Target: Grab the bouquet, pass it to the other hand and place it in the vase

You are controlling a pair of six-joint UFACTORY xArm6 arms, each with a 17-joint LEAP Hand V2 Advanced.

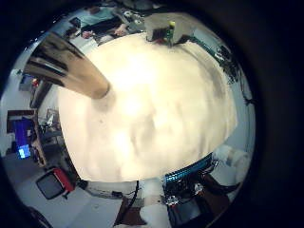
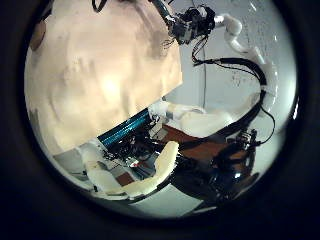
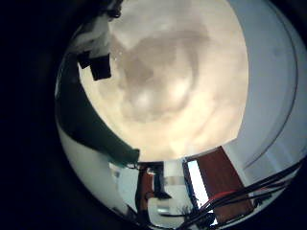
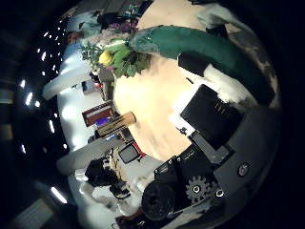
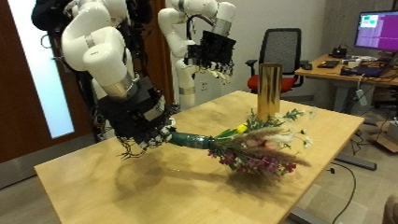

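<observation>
The bouquet [image 5: 255, 147], green-wrapped stem with yellow, pink and feathery blooms, lay just above the counter [image 5: 187, 187], flowers toward the gold vase [image 5: 267, 90]. The right hand [image 5: 147, 126] clasped its stem; the left hand [image 5: 211, 56] hung relaxed.

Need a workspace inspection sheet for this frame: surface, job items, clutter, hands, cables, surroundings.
Surface: wooden table, bare apart from the job items.
Job's things: bouquet held just above the table by its green-wrapped stem; gold vase upright near the far edge, empty.
Clutter: nothing seen.
Hands: right hand curled round the bouquet stem; left hand raised above the table, holding nothing, fingers relaxed.
Cables: nothing seen on the table.
Surroundings: office chair, desk with monitor behind the table.
</observation>
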